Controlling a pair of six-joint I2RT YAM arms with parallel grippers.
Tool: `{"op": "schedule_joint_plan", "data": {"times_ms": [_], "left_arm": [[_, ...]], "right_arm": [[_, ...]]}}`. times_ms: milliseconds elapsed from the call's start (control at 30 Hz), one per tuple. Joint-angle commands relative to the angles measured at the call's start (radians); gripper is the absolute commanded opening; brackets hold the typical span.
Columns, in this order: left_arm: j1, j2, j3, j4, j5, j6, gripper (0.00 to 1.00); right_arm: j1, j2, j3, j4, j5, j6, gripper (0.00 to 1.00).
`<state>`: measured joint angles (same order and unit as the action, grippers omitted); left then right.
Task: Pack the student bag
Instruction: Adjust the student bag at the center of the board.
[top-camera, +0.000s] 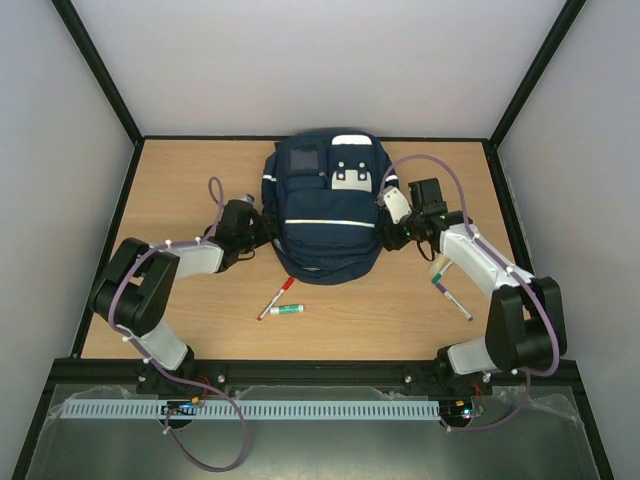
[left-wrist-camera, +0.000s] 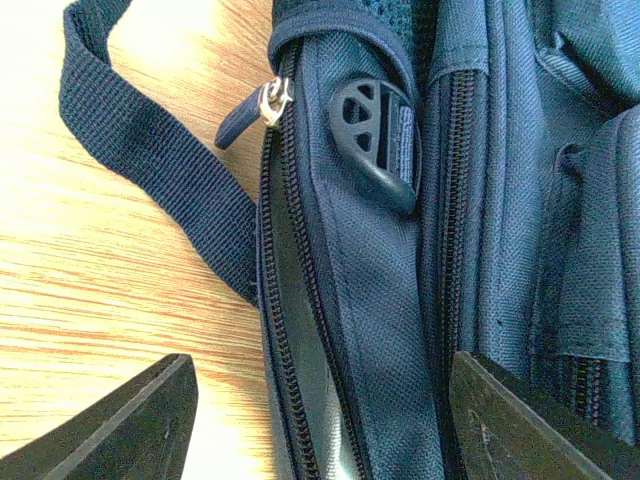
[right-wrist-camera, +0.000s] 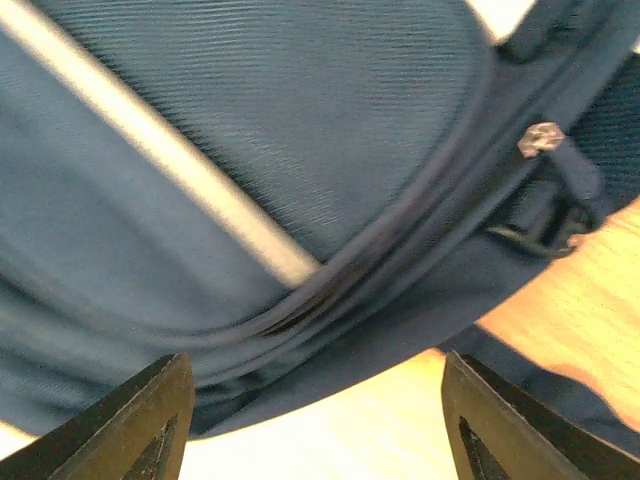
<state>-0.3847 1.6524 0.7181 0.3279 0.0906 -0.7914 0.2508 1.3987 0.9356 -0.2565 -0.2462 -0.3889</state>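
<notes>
student bag (left-wrist-camera: 370, 300) matt woven navy cloth; zip pull (left-wrist-camera: 272, 102) shiny metal; buckle (left-wrist-camera: 372, 140) black plastic; table (left-wrist-camera: 90, 300) smooth light wood.

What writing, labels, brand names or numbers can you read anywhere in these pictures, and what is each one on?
No text can be read in any view.
The backpack: its white patch and dark square patch are too small to show lettering.
The green-and-white marker: any label is too small to read.
The zip pull: no marking shows.
The right wrist view is blurred.
</notes>
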Motion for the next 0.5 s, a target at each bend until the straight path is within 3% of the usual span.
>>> {"op": "schedule_joint_plan", "data": {"times_ms": [0, 467], "left_arm": [[0.008, 0.032, 0.023, 0.012, 0.015, 0.003, 0.71], [-0.048, -0.025, -0.075, 0.126, 0.139, 0.027, 0.58]], "right_arm": [[0.002, 0.120, 0.082, 0.047, 0.232, 0.114, 0.68], [0.026, 0.469, 0.297, -0.002, 0.346, 0.100, 0.64]]}}
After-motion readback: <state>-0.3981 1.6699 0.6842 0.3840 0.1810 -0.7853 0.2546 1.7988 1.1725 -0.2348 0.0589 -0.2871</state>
